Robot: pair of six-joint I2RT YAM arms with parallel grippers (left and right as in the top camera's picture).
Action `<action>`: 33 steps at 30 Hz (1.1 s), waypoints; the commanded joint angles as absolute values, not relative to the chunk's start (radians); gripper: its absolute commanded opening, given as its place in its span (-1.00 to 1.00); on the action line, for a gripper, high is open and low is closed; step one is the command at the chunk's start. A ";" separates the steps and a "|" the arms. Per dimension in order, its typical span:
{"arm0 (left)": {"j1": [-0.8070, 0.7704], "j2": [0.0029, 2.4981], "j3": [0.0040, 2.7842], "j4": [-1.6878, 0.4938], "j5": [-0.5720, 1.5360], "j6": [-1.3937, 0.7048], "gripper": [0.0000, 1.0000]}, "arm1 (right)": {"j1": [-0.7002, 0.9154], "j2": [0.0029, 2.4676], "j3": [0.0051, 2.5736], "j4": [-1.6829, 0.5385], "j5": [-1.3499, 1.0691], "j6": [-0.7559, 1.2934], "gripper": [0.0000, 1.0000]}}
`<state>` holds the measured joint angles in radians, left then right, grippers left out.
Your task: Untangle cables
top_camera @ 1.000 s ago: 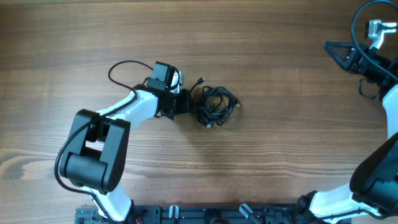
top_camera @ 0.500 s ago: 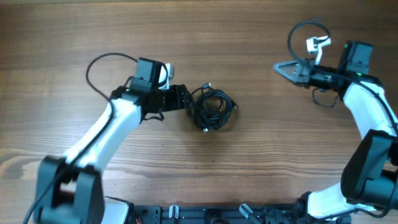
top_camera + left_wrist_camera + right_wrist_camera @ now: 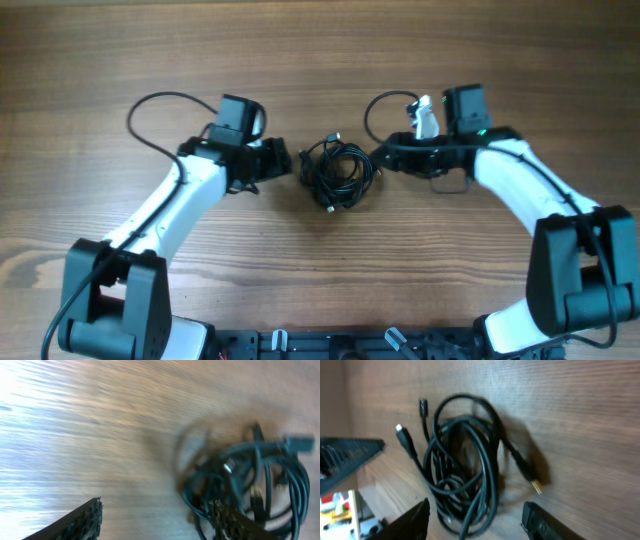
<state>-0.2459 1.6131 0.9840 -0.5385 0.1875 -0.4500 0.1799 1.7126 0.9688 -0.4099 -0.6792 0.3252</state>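
Right gripper (image 3: pixel 380 157) has swung in from the far edge to face left gripper (image 3: pixel 286 160) across the cables (image 3: pixel 338 172) bundled on the table (image 3: pixel 500 60), both with jaws spread and empty; closing on several strands at once could drag or tighten the whole knot

Smooth, slightly glossy cables (image 3: pixel 337 172) on a matt wooden table (image 3: pixel 300 60) (fine streaked grain).

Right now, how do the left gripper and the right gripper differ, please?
The left gripper sits left of the cables, facing right; the right gripper sits right of them, facing left. In the wrist views, the cables lie off-centre before the left gripper, centred before the right gripper. Both are open, holding nothing.
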 commanded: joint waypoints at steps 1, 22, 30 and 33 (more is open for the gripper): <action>-0.130 1.612 0.982 -0.537 0.144 -0.456 0.57 | 0.265 1.702 0.887 -0.281 -0.614 0.501 0.25; -0.063 1.613 0.982 -0.539 0.367 -0.284 -0.37 | 0.313 1.532 0.878 0.357 -1.274 0.614 -0.91; 0.040 1.613 0.982 -0.544 0.830 -0.035 -0.17 | 0.252 1.532 0.878 0.355 -1.258 0.742 -0.91; 0.083 1.613 0.982 -0.586 1.062 0.136 -0.15 | 0.249 1.534 0.878 0.334 -1.258 0.744 -0.91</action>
<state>0.0467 1.6131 0.9840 -0.5598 0.7700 -0.0647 0.2516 1.5482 0.8646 0.3401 -1.2160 0.7261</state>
